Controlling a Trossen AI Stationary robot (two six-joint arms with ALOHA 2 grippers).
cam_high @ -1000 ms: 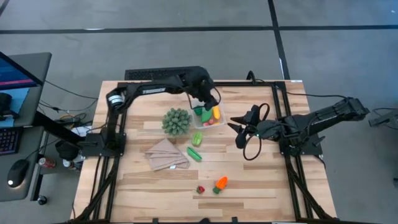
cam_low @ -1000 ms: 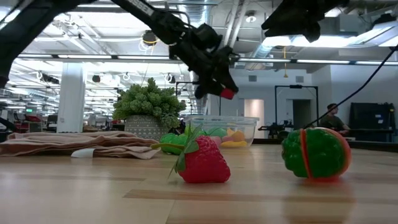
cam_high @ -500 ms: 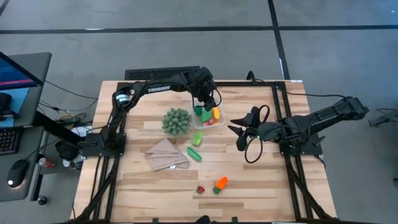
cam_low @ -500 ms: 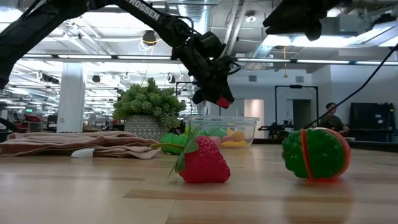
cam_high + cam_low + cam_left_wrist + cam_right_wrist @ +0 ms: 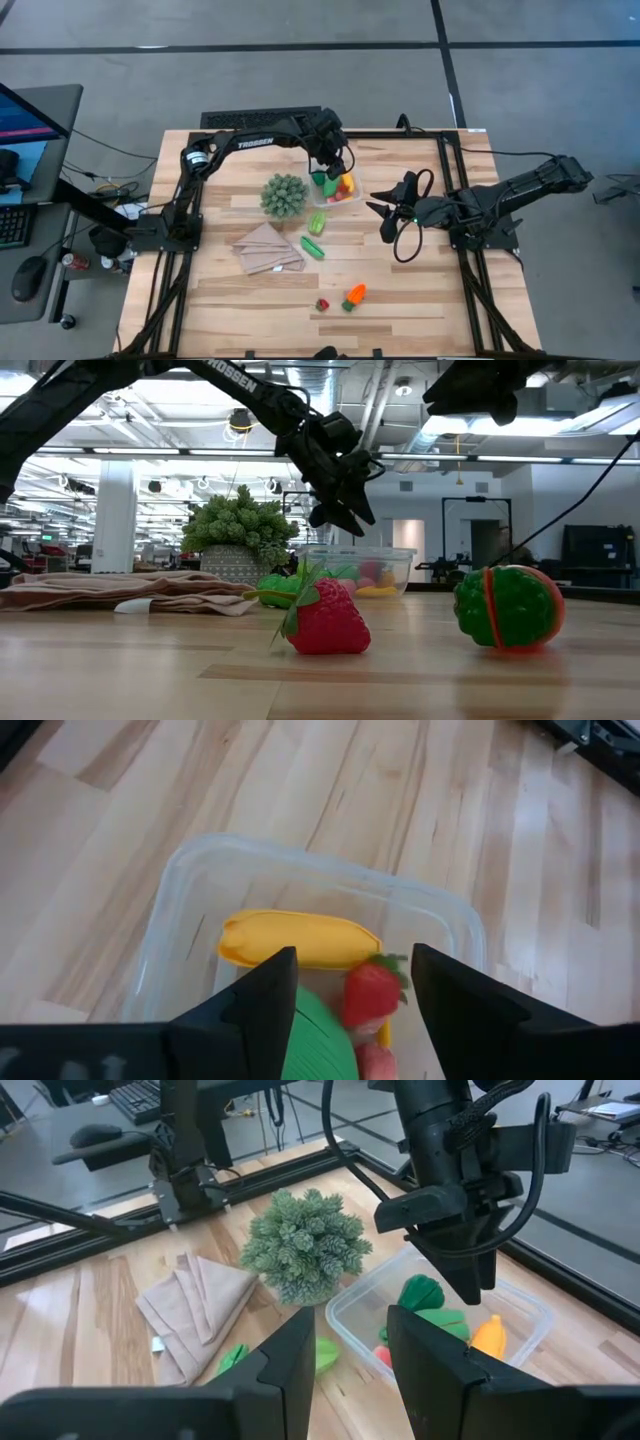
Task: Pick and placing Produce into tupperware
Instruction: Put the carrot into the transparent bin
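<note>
The clear tupperware (image 5: 335, 187) sits on the table's far half and holds a yellow banana (image 5: 300, 940), a red strawberry (image 5: 372, 992) and a green piece (image 5: 315, 1040). My left gripper (image 5: 335, 168) hovers open just above it, fingers pointing down, holding nothing (image 5: 345, 520). Two green pods (image 5: 313, 240), an orange carrot (image 5: 355, 294) and a small strawberry (image 5: 322, 304) lie on the table nearer the front. My right gripper (image 5: 385, 212) waits open to the right of the tupperware, above the table.
The spiky green potted plant stands right beside the tupperware on its left. A tan folded cloth (image 5: 266, 248) lies in front of the plant. Bare wood lies along the near edge and between the pods and the right arm's base.
My left gripper carried a small red strawberry at its fingertips above the tupperware, sank a little, then opened and let go. The strawberry has dropped into the tupperware beside the banana. My right arm kept still.
</note>
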